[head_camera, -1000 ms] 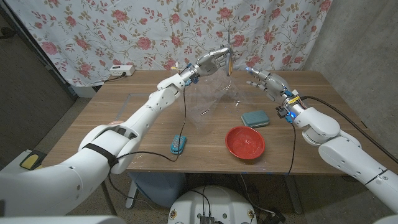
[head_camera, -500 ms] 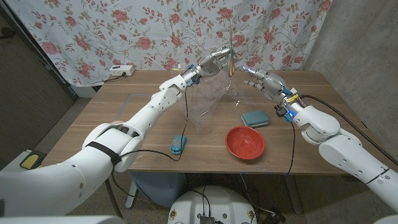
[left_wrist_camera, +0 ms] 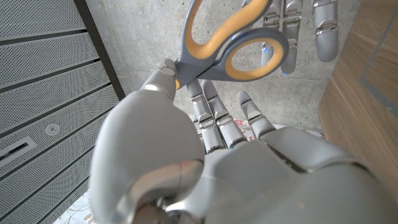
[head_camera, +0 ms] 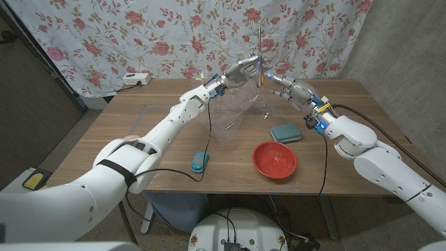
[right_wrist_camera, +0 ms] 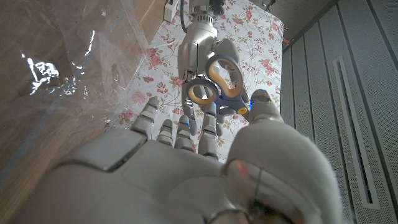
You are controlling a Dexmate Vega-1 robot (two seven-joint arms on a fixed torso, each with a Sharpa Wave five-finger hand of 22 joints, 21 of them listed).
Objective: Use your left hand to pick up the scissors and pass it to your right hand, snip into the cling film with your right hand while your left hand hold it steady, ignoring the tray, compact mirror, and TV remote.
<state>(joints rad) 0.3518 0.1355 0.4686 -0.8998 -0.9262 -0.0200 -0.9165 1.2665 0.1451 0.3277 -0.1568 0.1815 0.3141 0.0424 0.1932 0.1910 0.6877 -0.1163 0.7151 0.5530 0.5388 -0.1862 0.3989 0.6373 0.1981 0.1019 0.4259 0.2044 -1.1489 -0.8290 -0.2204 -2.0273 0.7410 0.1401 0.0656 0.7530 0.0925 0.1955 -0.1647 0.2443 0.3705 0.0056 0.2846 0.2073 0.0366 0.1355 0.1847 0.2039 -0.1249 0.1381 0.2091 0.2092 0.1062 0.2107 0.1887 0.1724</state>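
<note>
So the right hand point(head_camera: 291, 89) has drifted in over the last second, fingers spread, almost touching the grey-and-orange handled scissors point(head_camera: 260, 64) the left hand point(head_camera: 240, 70) grips upright, high above the desk. Handover looks imminent.

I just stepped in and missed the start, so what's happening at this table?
The robot is handing scissors across, above the cling film. Its left hand holds them raised over the table's far side, handles toward the right hand, which reaches in open, fingertips near the handles but not gripping. The red tray, compact mirror and TV remote lie untouched.
</note>
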